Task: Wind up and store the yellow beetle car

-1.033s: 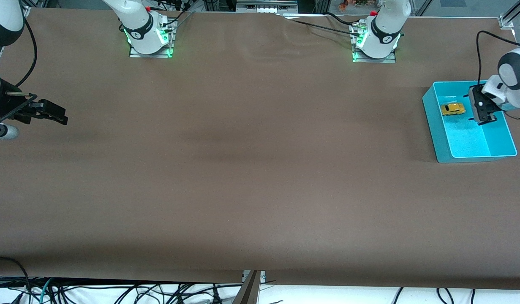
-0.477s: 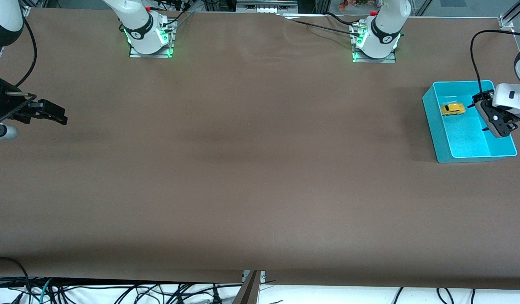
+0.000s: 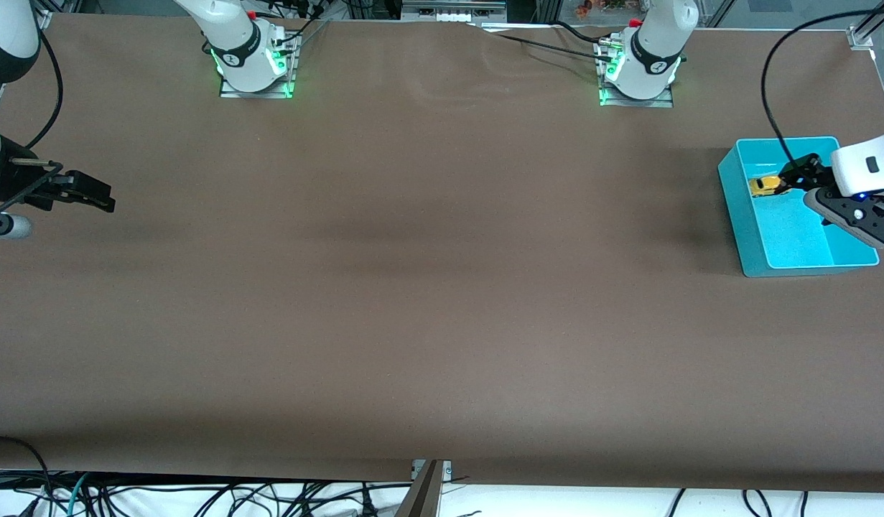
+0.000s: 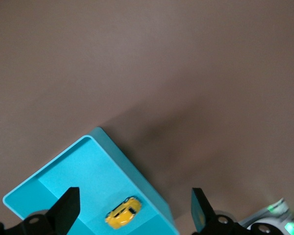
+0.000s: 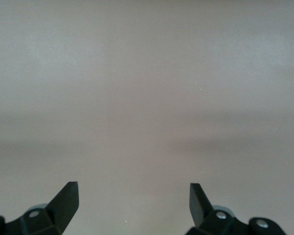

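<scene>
Change: over the last second the left gripper (image 3: 801, 174) has been swinging and rising from above the middle of the cyan bin (image 3: 743, 228); its body is now tilting out over the bin's wall at the left arm's end, fingers pointing back in.
Yellow beetle car (image 3: 768, 186): sitting on the bin floor in the half farther from the front camera, at about 9 o'clock from the gripper, not moving between frames.
Meaning: I am judging the car stored and the arm pulling clear; whether it got wound I cannot tell.
Left gripper state: in the left wrist view its fingers (image 4: 68, 208) are spreading wide, holding nothing, touching nothing; the car (image 4: 122, 212) is showing low between them, well below.
Right gripper (image 3: 97, 197): waiting over the bare worktop (image 3: 413, 287) at the right arm's end, parted wide, empty.
Bin: resting at the worktop's 3 o'clock edge.
</scene>
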`<state>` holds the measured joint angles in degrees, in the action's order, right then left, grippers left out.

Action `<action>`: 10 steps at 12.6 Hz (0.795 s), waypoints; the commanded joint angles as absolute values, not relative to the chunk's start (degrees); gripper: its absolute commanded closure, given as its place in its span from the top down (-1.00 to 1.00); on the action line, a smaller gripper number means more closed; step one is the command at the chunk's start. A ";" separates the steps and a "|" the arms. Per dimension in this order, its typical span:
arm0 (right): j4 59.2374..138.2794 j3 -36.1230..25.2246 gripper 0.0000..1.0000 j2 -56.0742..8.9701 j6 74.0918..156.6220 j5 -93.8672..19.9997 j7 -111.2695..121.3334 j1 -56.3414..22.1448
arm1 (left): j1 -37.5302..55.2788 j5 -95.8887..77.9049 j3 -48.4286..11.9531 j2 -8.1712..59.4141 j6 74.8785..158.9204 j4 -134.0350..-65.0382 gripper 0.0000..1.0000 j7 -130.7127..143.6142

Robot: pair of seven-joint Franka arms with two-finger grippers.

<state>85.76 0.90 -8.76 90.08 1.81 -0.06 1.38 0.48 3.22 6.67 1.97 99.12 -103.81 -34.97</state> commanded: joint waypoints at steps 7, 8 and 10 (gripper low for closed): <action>80.95 0.97 1.00 -11.25 86.57 2.02 -0.09 1.49 | 4.82 -2.82 1.85 1.58 94.13 -96.07 1.00 9.10; 81.03 0.97 1.00 -11.25 86.57 2.02 0.43 1.49 | 5.18 -1.33 1.85 1.58 94.30 -95.98 1.00 9.66; 81.04 0.97 1.00 -11.25 86.57 2.11 1.23 1.49 | 5.27 -0.35 0.54 1.58 94.13 -94.32 1.00 9.67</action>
<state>83.00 0.90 -10.64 88.29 1.81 0.27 1.37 4.57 -1.59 1.28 1.15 95.62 -97.16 8.01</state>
